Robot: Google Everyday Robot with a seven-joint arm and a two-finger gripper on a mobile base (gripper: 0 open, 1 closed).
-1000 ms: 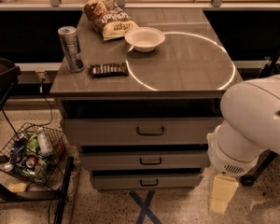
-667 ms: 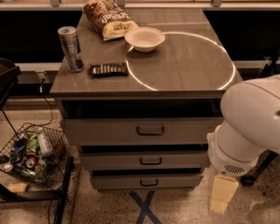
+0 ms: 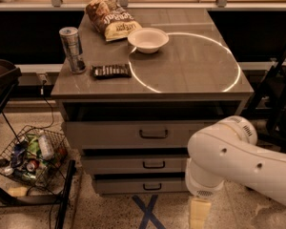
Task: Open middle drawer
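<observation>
End effector [image 3: 200, 214] hangs beside grey cabinet [image 3: 190, 68]; speckled floor [image 3: 109, 210] beneath.

The rounded white arm [image 3: 248, 161] bears small dark holes; its cream jaws hang near the floor [image 3: 109, 213].

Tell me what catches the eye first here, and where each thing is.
The bulky white robot arm fills the lower right, its gripper hanging near the floor, just right of the bottom drawer. On the grey cabinet top a bright ring of light curves beside a white bowl, with a can and chip bag at left. The middle drawer looks shut.
</observation>
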